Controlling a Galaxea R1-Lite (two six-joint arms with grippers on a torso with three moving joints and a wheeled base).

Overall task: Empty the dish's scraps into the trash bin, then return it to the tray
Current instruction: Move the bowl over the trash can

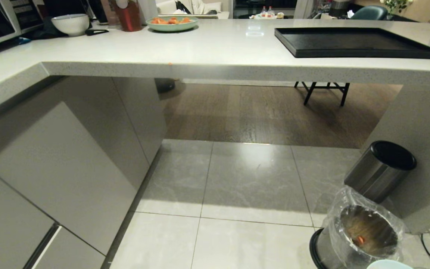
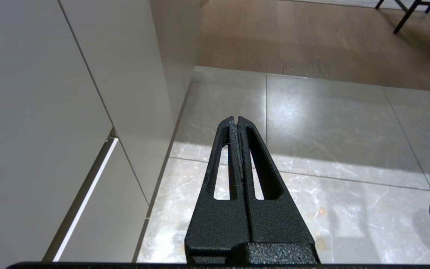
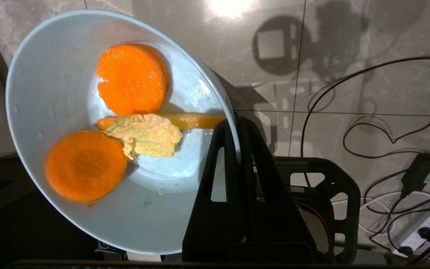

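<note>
Head cam: high, fwd and down over counter (image 1: 215, 63). Wrist cams: close, floorward; only left shows bin (image 1: 364, 231).

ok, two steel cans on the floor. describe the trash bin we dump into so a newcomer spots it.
Start at the white counter, then drop to the tiled floor at its right-hand support. Two steel cylinders stand there; the trash bin is the nearer one. Unlike the black-lidded can behind it, it is open-topped, lined with a crinkly clear bag, with an orange scrap inside.
</note>
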